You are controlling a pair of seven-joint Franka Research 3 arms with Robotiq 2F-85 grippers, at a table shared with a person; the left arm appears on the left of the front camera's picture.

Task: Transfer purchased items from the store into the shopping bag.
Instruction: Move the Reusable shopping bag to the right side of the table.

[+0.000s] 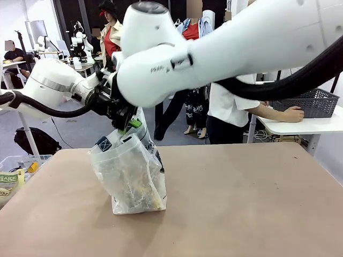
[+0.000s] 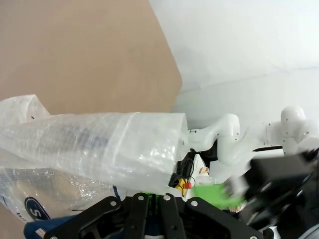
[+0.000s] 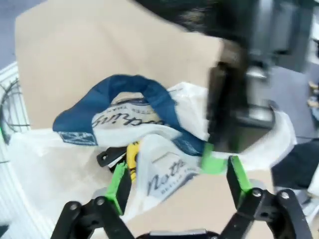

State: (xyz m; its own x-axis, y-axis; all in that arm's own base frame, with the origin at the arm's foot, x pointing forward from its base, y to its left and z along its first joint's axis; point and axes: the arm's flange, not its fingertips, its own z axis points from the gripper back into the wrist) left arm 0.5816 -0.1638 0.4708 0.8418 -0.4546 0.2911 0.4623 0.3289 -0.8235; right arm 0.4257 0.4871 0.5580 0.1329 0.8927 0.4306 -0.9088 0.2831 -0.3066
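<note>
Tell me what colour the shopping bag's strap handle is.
Dark navy blue; the strap handle of the shopping bag shows best in the right wrist view.

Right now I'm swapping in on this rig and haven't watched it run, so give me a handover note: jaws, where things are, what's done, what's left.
Left gripper: jaws shut on the bag at its top edge, holding it upright on the table.
Right gripper: jaws open, empty, over the bag's mouth, beside the navy handle.
Done: several items lie inside the bag, a yellow one among them.
Basket: on a far side table, by a person's hand; contents not visible.
Left: check the basket for remaining items.
</note>
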